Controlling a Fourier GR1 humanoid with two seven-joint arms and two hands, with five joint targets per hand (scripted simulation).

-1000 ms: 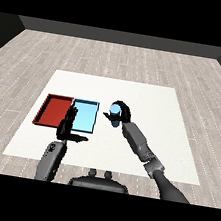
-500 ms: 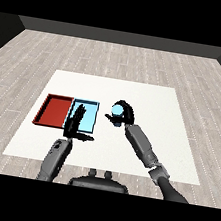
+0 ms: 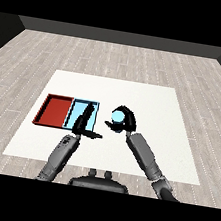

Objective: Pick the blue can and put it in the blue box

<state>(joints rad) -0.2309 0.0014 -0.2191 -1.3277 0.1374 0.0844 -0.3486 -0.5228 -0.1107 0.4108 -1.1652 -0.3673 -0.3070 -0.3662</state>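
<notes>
The blue can (image 3: 117,116) sits inside the right hand (image 3: 124,121), whose fingers and thumb curl round it; it appears upright, its pale top facing the head view, above the white worktop (image 3: 154,104). The blue box (image 3: 77,113) lies directly to the can's left, just beside it, with the red box (image 3: 54,111) touching the blue one's far side. The left hand (image 3: 83,124) hangs over the blue box's near edge, fingers straight and holding nothing. The coming move looks like a handover, with the left hand closing in to take the can from the right.
</notes>
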